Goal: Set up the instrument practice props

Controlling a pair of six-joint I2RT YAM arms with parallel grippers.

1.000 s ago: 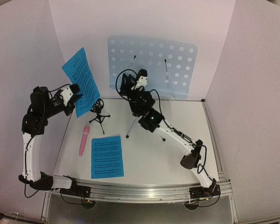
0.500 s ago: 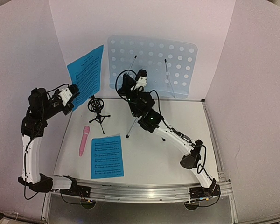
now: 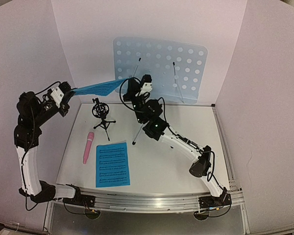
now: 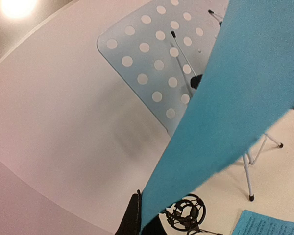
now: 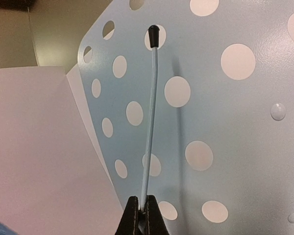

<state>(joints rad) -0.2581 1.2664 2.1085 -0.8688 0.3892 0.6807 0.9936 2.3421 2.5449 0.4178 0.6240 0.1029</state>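
The pale-blue perforated music stand (image 3: 159, 68) stands on its silver tripod (image 3: 137, 133) at the back wall. My right gripper (image 3: 132, 82) is shut on the lower end of the stand's left wire page-holder (image 5: 152, 107), its jaws (image 5: 141, 209) pinching the wire. My left gripper (image 3: 67, 94) is shut on one corner of a blue sheet-music page (image 3: 100, 87), held up nearly flat and reaching toward the stand; the page (image 4: 235, 98) crosses that wrist view. A second page (image 3: 112, 164) lies on the table beside the pink microphone (image 3: 88, 147). The black tripod mic holder (image 3: 102, 115) stands empty.
White walls close in the table on the left, back and right. The stand's second wire page-holder (image 3: 177, 81) lies against the desk on the right. A tripod leg (image 4: 247, 169) and the mic holder's ring (image 4: 188, 215) sit below the held page.
My left arm rose and swung the page from upright to nearly flat, its free end toward the stand. My right gripper closed on the wire page-holder.
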